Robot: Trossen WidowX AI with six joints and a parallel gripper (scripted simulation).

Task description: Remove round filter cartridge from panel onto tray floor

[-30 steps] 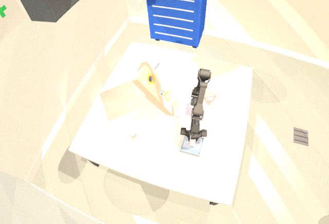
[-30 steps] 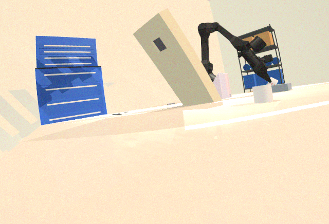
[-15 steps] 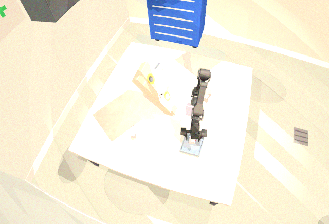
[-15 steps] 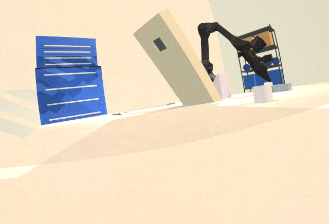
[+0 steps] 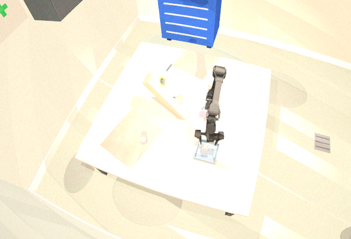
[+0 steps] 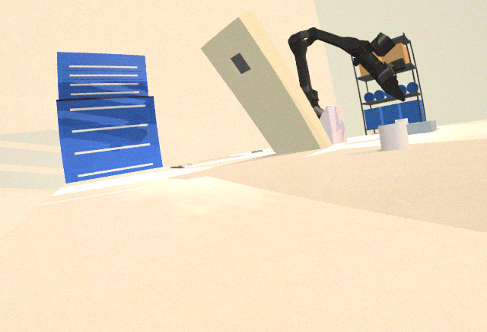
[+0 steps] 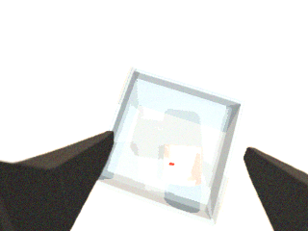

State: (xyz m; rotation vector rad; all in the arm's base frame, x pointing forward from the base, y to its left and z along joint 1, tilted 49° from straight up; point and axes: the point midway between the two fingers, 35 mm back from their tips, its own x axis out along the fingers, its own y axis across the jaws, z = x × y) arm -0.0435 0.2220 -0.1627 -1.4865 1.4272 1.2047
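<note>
The filter cartridge point(image 5: 204, 147) point(image 7: 185, 161), pale with pinkish sides and a small red mark, is inside the light-blue tray point(image 5: 204, 160) point(image 6: 424, 126) point(image 7: 188, 89), toward one side. A small white part of it shows in the exterior view above the white cylinder. Glare hides how it rests. My gripper point(image 5: 208, 143) point(image 6: 402, 99) point(image 7: 178, 144) is wide open and empty above the tray, fingers apart on either side of the cartridge and not touching it. The tilted service panel point(image 5: 170, 93) point(image 6: 267, 96) stands away from the tray, with yellow rings on its face.
A pinkish block point(image 5: 203, 113) point(image 6: 334, 123) stands beside the arm, between panel and tray. A short white cylinder point(image 5: 143, 138) point(image 6: 393, 136) stands on the table, left of the tray in the top view. A dark thin item point(image 5: 169, 67) lies behind the panel's far end.
</note>
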